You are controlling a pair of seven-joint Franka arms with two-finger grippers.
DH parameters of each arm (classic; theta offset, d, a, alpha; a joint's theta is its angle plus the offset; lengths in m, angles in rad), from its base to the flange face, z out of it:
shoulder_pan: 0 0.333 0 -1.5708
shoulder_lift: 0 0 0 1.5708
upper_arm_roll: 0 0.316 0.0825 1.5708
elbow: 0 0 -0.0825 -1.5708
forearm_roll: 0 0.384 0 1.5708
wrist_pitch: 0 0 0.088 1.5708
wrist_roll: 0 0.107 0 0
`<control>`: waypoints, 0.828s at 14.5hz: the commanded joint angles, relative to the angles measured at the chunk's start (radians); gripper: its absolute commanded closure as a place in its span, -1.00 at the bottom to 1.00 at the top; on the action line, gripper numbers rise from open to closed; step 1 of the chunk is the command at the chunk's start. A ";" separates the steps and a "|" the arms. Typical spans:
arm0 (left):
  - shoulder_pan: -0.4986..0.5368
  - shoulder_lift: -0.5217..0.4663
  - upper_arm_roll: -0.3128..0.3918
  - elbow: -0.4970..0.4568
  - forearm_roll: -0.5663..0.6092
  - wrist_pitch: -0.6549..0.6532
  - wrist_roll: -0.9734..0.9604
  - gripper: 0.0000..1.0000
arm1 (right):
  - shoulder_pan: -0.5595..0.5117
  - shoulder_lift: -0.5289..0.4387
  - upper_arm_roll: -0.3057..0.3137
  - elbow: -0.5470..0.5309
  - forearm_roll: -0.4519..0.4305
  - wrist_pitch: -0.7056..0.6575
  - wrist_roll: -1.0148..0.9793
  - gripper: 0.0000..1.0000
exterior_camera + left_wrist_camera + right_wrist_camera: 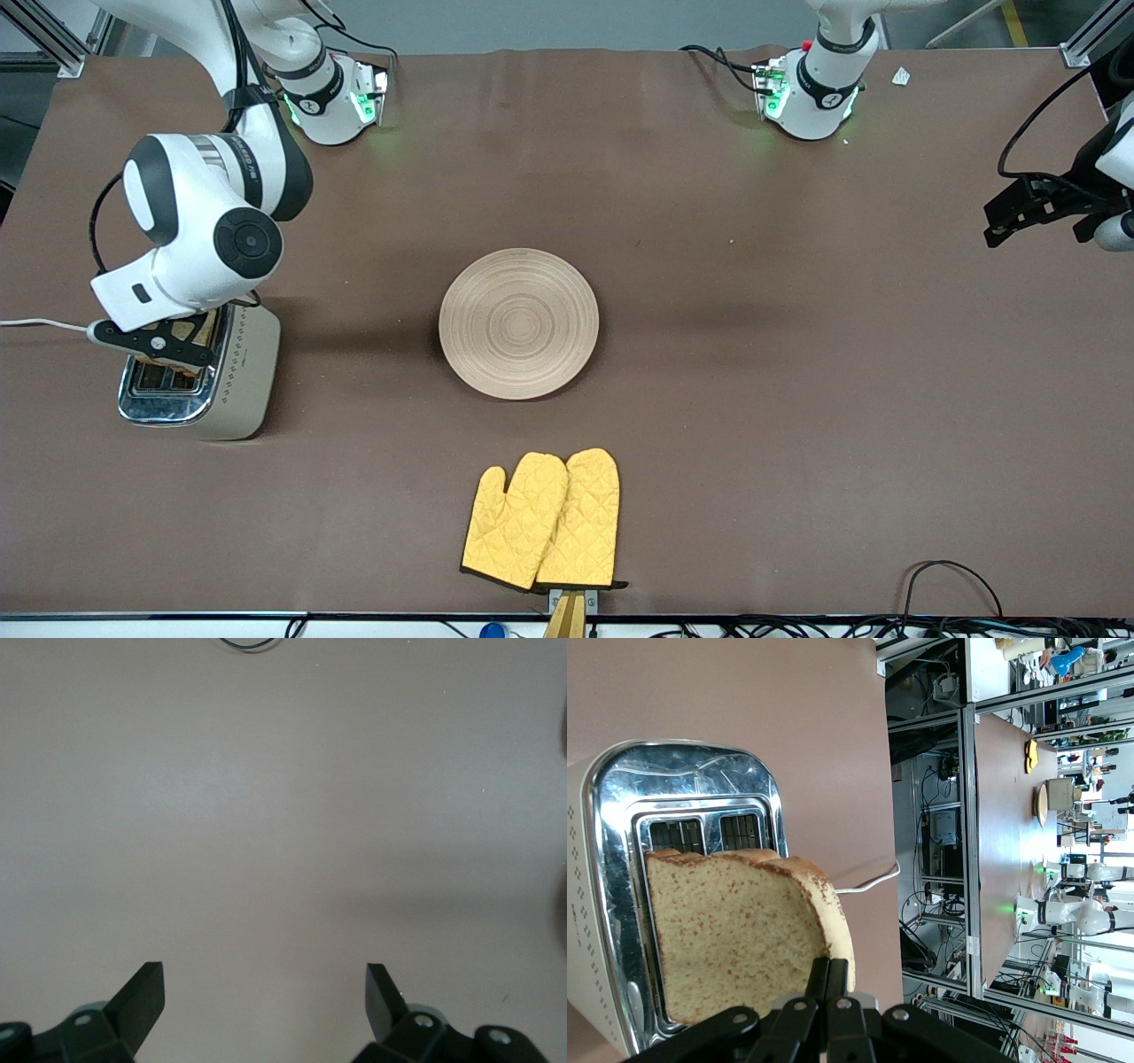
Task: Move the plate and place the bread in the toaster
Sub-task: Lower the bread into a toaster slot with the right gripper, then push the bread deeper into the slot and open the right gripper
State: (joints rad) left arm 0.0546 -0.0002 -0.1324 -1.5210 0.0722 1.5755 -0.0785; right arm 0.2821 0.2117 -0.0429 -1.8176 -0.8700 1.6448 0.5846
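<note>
The cream toaster with a chrome top stands toward the right arm's end of the table. My right gripper is just above its slots, shut on the bread. In the right wrist view the speckled bread hangs upright in front of the toaster's slots, pinched at one corner by my right gripper. The beige ringed plate lies in the middle of the table with nothing on it. My left gripper waits, open and empty, over bare table at the left arm's end.
A pair of yellow oven mitts lies nearer the front camera than the plate, by the table's edge. The toaster's white cord runs off the right arm's end of the table. Black cables lie at the front edge.
</note>
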 commanded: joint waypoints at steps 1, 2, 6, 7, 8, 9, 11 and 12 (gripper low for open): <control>0.002 0.000 0.002 0.013 -0.015 -0.011 0.019 -1.00 | -0.003 -0.038 0.000 -0.042 -0.030 0.018 -0.005 1.00; 0.002 0.000 0.002 0.013 -0.015 -0.011 0.019 -1.00 | -0.003 -0.038 0.000 -0.042 -0.030 0.018 -0.005 1.00; 0.002 0.000 0.002 0.013 -0.017 -0.011 0.019 -1.00 | -0.004 -0.032 -0.029 -0.042 -0.041 0.065 -0.005 1.00; 0.002 0.000 0.002 0.013 -0.020 -0.009 0.019 -1.00 | -0.004 -0.032 -0.037 -0.042 -0.041 0.084 -0.005 0.99; 0.002 0.000 0.004 0.013 -0.038 -0.009 0.019 -1.00 | -0.006 -0.031 -0.046 -0.042 -0.041 0.096 -0.005 0.99; 0.002 0.000 0.004 0.013 -0.044 -0.009 0.019 -1.00 | -0.004 -0.029 -0.049 -0.042 -0.041 0.101 -0.005 0.99; 0.002 0.000 0.004 0.013 -0.045 -0.009 0.019 -1.00 | -0.004 -0.028 -0.049 -0.042 -0.041 0.102 -0.005 0.99; 0.002 0.000 0.004 0.013 -0.046 -0.009 0.019 -1.00 | -0.003 -0.028 -0.049 -0.042 -0.041 0.101 -0.005 0.99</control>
State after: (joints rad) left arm 0.0548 -0.0002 -0.1324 -1.5210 0.0420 1.5755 -0.0785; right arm 0.2810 0.2117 -0.0946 -1.8274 -0.8854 1.7326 0.5825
